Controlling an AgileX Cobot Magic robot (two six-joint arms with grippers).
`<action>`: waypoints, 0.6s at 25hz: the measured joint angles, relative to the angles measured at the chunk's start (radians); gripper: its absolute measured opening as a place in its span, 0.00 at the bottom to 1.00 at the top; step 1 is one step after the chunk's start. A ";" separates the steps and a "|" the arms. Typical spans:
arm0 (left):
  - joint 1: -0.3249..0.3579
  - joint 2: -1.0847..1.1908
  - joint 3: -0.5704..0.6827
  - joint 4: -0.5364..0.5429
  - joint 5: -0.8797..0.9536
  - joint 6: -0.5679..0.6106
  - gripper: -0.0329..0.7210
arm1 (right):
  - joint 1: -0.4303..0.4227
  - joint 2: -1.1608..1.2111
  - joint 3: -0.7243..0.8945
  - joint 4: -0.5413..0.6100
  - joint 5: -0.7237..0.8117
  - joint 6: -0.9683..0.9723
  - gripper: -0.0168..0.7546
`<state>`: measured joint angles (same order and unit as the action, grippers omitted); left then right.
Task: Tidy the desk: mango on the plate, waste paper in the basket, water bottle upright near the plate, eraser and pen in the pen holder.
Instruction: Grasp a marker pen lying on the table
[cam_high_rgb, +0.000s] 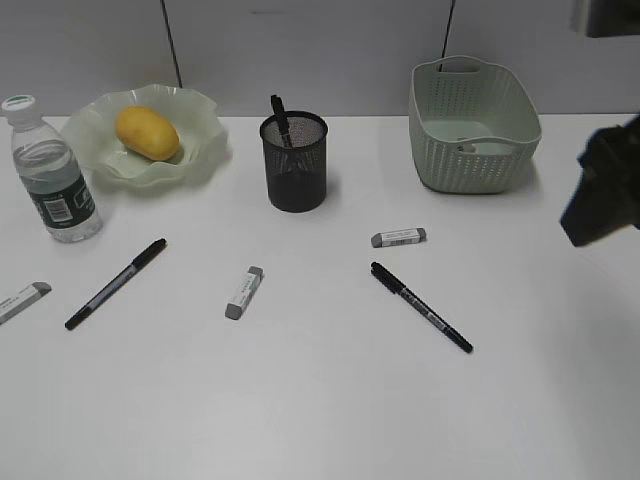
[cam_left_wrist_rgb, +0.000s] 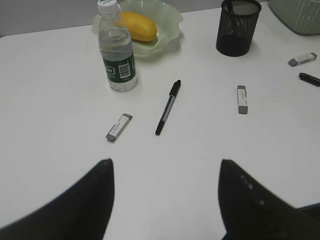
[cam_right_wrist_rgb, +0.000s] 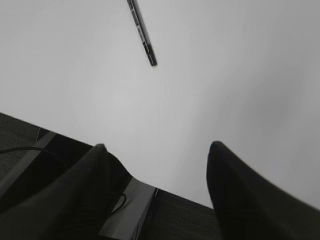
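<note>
The mango (cam_high_rgb: 146, 132) lies on the plate (cam_high_rgb: 205, 140) at the back left. The water bottle (cam_high_rgb: 50, 170) stands upright beside the plate. The pen holder (cam_high_rgb: 294, 165) holds one black pen. Two more pens (cam_high_rgb: 115, 283) (cam_high_rgb: 420, 306) and three erasers (cam_high_rgb: 244, 292) (cam_high_rgb: 398, 237) (cam_high_rgb: 22, 300) lie on the desk (cam_high_rgb: 330, 400). The basket (cam_high_rgb: 472, 125) is at the back right, and a small pale lump inside it may be the waste paper. My left gripper (cam_left_wrist_rgb: 165, 170) is open and empty above the desk, short of an eraser (cam_left_wrist_rgb: 119, 127) and a pen (cam_left_wrist_rgb: 168, 106). My right gripper (cam_right_wrist_rgb: 157, 150) is open and empty at the desk's edge.
The right arm (cam_high_rgb: 605, 190) shows as a dark shape at the right edge of the exterior view. In the right wrist view a pen (cam_right_wrist_rgb: 142, 32) lies ahead of the jaws, with dark floor and a cable below the desk edge. A grey partition wall stands behind the desk.
</note>
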<state>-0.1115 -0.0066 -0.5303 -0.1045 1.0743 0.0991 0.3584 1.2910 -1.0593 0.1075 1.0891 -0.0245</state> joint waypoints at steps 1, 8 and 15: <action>0.000 0.000 0.000 0.000 0.000 0.000 0.70 | -0.001 -0.051 0.042 0.000 -0.002 0.007 0.66; 0.000 0.000 0.000 0.000 0.000 0.000 0.67 | -0.001 -0.348 0.301 -0.048 -0.003 0.097 0.66; 0.000 0.000 0.000 0.000 0.000 0.000 0.66 | -0.001 -0.591 0.469 -0.052 0.029 0.151 0.66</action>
<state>-0.1115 -0.0066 -0.5303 -0.1045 1.0743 0.0991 0.3571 0.7003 -0.5908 0.0554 1.1177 0.1268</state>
